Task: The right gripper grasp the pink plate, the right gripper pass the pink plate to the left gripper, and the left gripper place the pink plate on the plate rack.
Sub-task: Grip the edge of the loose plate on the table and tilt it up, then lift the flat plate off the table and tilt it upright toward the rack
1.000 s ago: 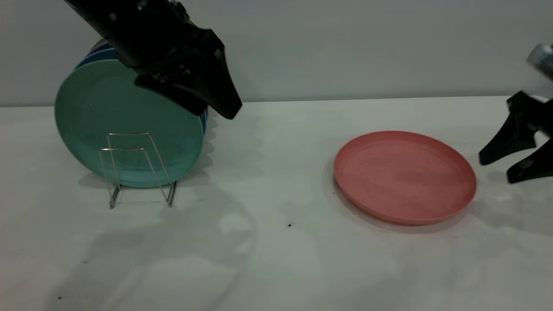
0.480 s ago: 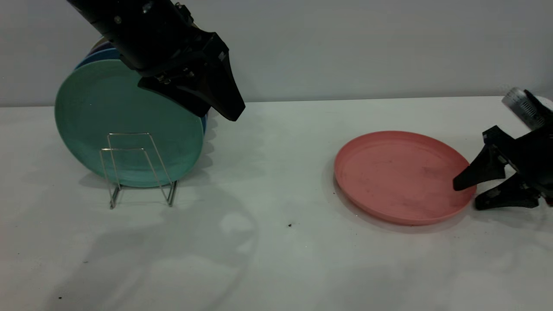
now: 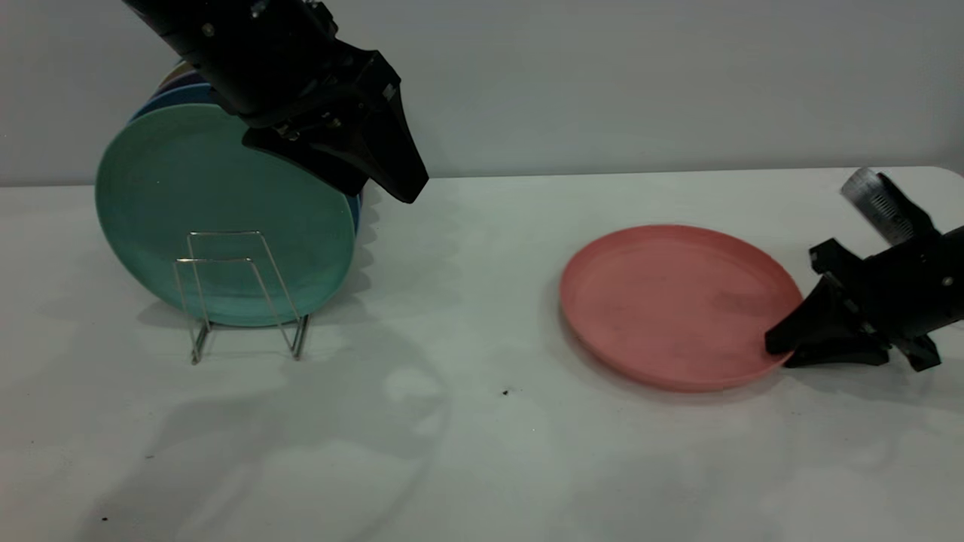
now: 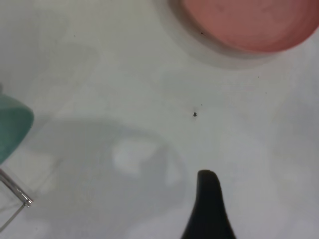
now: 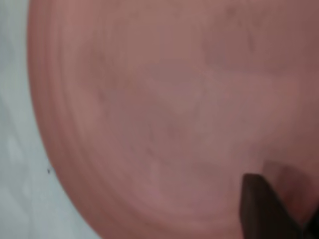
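Note:
The pink plate lies flat on the white table at the right; it also shows in the left wrist view and fills the right wrist view. My right gripper lies low at the plate's right rim, its jaws closed on the rim, one above and one at table level. One of its fingers shows over the plate. My left gripper hangs open and empty in the air, up next to the plate rack at the left. One of its fingertips shows over bare table.
A teal-green plate stands upright in the rack, with blue plates behind it. The rack's front wire loops hold nothing. A small dark speck lies on the table between rack and pink plate.
My right gripper came in from the right, dropped to the plate's right rim and closed its jaws there. The plate slid a little to the left. My left gripper barely moved.

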Robot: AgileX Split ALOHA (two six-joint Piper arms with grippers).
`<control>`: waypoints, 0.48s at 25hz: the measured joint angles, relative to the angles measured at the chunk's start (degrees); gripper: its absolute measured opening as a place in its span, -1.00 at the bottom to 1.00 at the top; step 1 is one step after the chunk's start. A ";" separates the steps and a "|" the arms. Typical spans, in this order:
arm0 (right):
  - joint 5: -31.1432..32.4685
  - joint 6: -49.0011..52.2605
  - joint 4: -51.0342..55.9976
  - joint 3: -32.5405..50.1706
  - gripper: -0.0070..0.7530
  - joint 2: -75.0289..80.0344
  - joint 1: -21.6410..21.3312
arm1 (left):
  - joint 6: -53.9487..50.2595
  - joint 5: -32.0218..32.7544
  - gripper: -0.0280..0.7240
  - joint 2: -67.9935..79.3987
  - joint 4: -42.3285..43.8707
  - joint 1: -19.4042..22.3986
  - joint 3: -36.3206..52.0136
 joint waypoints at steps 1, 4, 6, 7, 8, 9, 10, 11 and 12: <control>0.65 -0.89 0.14 0.00 -0.85 -0.01 0.15 | -0.06 -0.05 0.65 0.00 0.00 0.00 0.00; 5.61 -5.13 1.67 0.00 -0.92 -0.01 0.88 | -0.65 -0.21 0.65 0.00 0.00 0.00 0.00; 9.83 -8.38 3.15 0.00 -0.93 -0.06 1.81 | -1.14 -0.48 0.65 0.20 -0.25 0.00 0.00; 11.50 -9.44 3.63 0.00 -0.93 -0.18 2.62 | -1.58 -0.72 0.65 0.26 -0.57 0.00 0.00; 12.36 -10.07 4.07 0.00 -0.93 -0.33 3.52 | -1.78 -1.01 0.65 0.51 -1.02 0.00 0.00; 12.64 -10.31 4.16 0.00 -0.93 -0.63 4.34 | -1.98 -1.16 0.65 0.80 -1.42 0.00 0.00; 12.80 -10.64 4.32 0.00 -0.93 -0.84 5.31 | -1.98 -1.32 0.65 1.06 -1.86 0.00 0.00; 12.93 -11.07 4.47 0.00 -0.93 -1.17 6.26 | -2.02 -1.37 0.65 1.31 -2.25 0.00 0.00; 13.05 -11.38 4.79 0.00 -0.93 -1.39 7.01 | -2.02 -1.56 0.65 1.60 -2.49 0.00 0.00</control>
